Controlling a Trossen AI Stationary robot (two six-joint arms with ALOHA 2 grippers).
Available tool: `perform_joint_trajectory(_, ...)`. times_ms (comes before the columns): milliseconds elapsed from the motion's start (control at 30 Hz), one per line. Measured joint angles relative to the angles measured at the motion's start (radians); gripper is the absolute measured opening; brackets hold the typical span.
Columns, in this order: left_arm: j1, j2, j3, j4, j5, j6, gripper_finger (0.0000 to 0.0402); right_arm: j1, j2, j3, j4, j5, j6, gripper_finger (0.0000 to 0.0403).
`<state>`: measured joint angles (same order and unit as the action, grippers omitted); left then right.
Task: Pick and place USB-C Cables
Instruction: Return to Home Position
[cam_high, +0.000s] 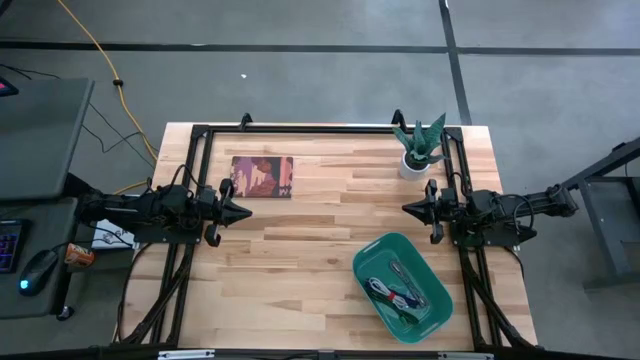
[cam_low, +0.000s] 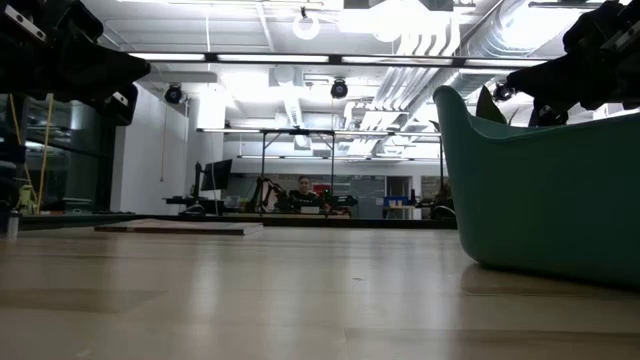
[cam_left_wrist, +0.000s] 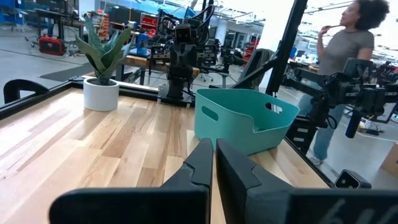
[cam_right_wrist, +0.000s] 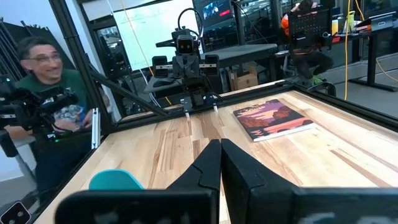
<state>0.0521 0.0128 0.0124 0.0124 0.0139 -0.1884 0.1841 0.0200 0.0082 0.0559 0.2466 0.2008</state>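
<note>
The USB-C cables (cam_high: 395, 288) lie as a small bunch inside the teal tub (cam_high: 432, 313) near the table's right front; green, grey and white-red strands show there in the high view only. My left gripper (cam_high: 246, 211) hovers shut over the table's left side, pointing right. My right gripper (cam_high: 406, 209) hovers shut over the right side, pointing left, just beyond the tub's far end. In the left wrist view the tub (cam_left_wrist: 244, 118) stands ahead of my shut left gripper (cam_left_wrist: 214, 163); my right gripper (cam_right_wrist: 221, 159) is likewise shut. Neither touches anything.
A potted plant in a white pot (cam_high: 417, 152) stands at the far right. A flat picture card (cam_high: 262, 176) lies far left of centre. A black frame (cam_high: 300, 129) rims the table. People stand beyond the table (cam_left_wrist: 345, 56) (cam_right_wrist: 46, 81).
</note>
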Motion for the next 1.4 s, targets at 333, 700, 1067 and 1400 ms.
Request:
perform_joint_trajectory(333,0.0,0.0,0.0,0.0,0.0,-0.001,0.0,0.0,0.0,0.0,0.0,0.0,0.0,0.0)
perform_joint_trajectory(700,0.0,0.0,0.0,0.0,0.0,0.0,0.0001,0.0,0.0,0.0,0.0,0.0,0.0,0.0)
perform_joint_trajectory(1067,0.0,0.0,0.0,0.0,0.0,0.0,0.0001,0.0,0.0,0.0,0.0,0.0,0.0,0.0)
perform_joint_trajectory(1400,0.0,0.0,0.0,0.0,0.0,-0.001,0.0,0.0,0.0,0.0,0.0,0.0,0.0,0.0)
